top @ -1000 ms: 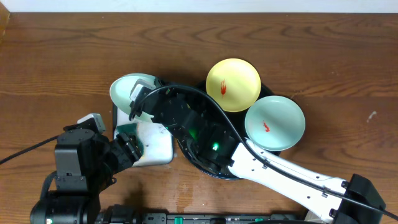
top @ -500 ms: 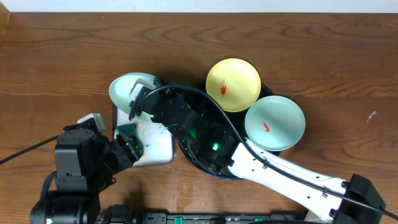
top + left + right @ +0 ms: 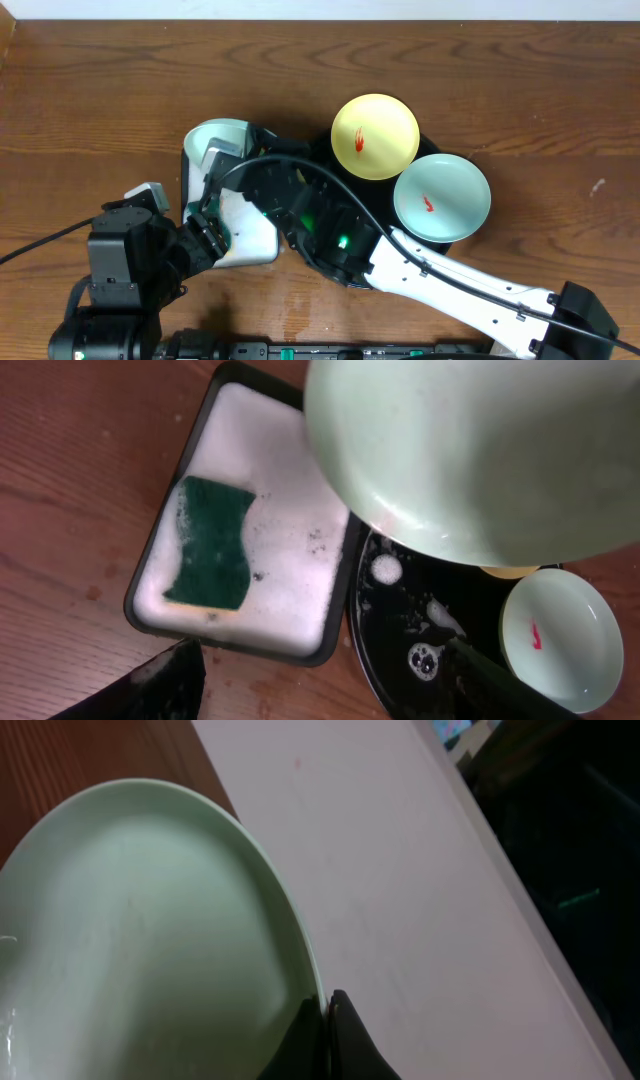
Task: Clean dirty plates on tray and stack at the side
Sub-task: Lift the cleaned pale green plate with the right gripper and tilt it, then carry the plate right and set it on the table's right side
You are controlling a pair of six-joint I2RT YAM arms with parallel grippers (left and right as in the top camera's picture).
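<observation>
My right gripper [image 3: 328,1020] is shut on the rim of a pale mint green plate [image 3: 150,940] and holds it tilted above the table, left of the black tray [image 3: 428,148]. The held plate [image 3: 215,138] also fills the top of the left wrist view [image 3: 470,450]. A yellow plate [image 3: 375,135] and a second mint plate [image 3: 442,198], each with a red smear, rest on the black tray. My left gripper [image 3: 320,690] is open and empty, well above the table by the near edge of the soapy white tray.
A small rectangular white tray with a black rim [image 3: 290,490] holds foam and a green sponge [image 3: 210,555], left of the black tray [image 3: 440,630]. Foam blobs lie on the black tray. The right arm [image 3: 450,275] stretches across the black tray.
The right gripper has tipped the held mint plate more steeply and shifted slightly toward the white tray. The left arm has not moved.
</observation>
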